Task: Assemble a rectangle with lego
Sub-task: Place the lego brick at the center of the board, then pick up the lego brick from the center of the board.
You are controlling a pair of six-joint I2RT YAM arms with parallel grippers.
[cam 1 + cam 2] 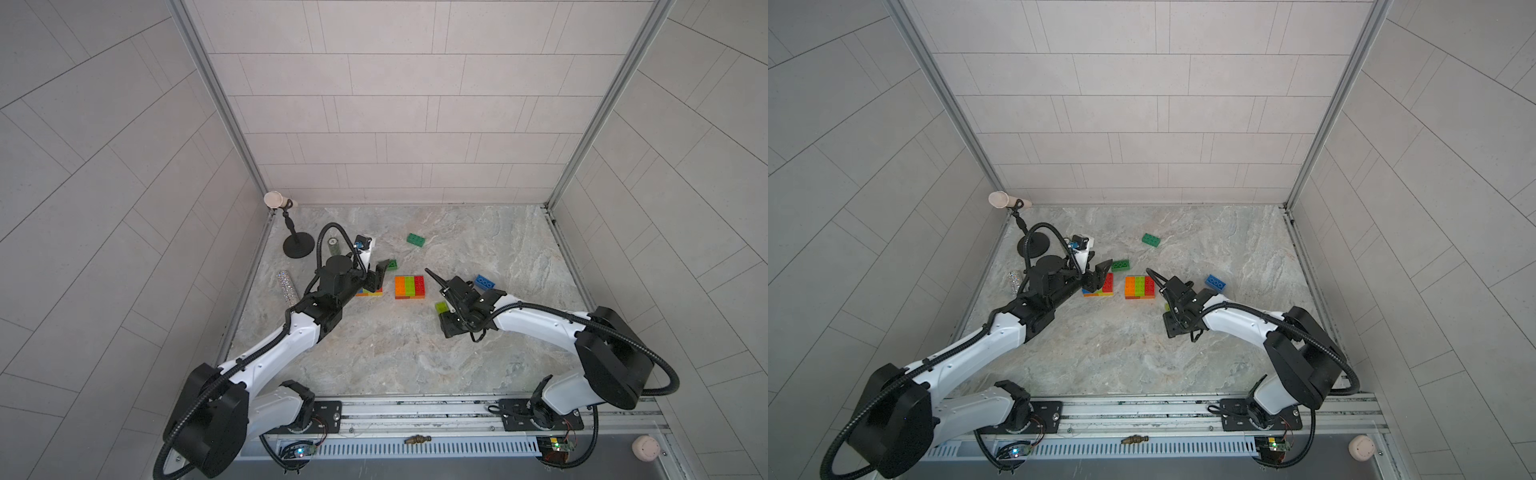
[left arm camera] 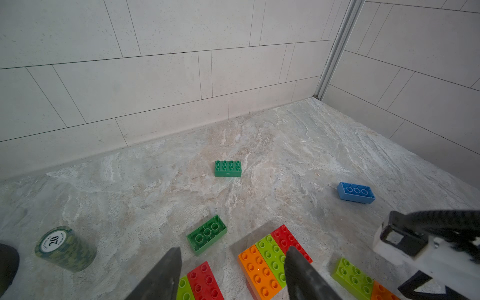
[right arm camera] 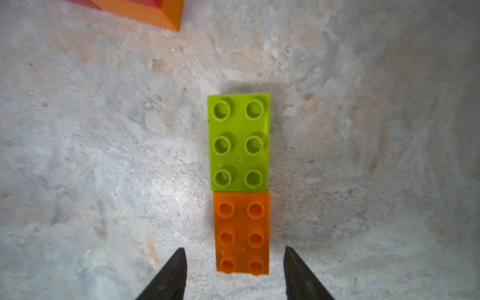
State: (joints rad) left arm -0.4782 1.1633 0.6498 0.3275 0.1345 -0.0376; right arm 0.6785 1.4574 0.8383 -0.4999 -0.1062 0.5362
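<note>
**Right gripper** (image 3: 235, 272): the jaws stood partly open and gripped nothing. Its fingertips (image 3: 179, 262) flanked the near end of an orange brick (image 3: 241, 228), with a gap visible on each side. A lime brick (image 3: 239, 141) adjoined the orange brick's far end. Both had studs up, and their long axes formed one line running straight out from the jaws.

**Left gripper** (image 2: 233, 249): the jaws were likewise partly open and empty, poised between two assemblies.

**Layout**, with the back wall taken as 12 o'clock in both top views:
- The main block (image 1: 409, 286) lay near the middle of the marbled table (image 1: 374, 357). Its orange, lime and red strips lay side by side over a lower layer, long axes 12-to-6.
- A second block (image 1: 1100, 286) lay at the main block's 9 o'clock, partly under the left gripper.
- The lime-orange pair lay at about 4 o'clock, mostly hidden beneath the right gripper.

**Loose bricks:**
- A dark green brick (image 1: 388, 264) lay hollow side up at 11 o'clock, axis roughly 9-to-3.
- A green brick (image 1: 416, 240) lay studs up at 12 o'clock, farther off, axis 10-to-4.
- A blue brick (image 1: 484, 282) lay hollow side up at 3 o'clock, axis 10-to-4.
</note>
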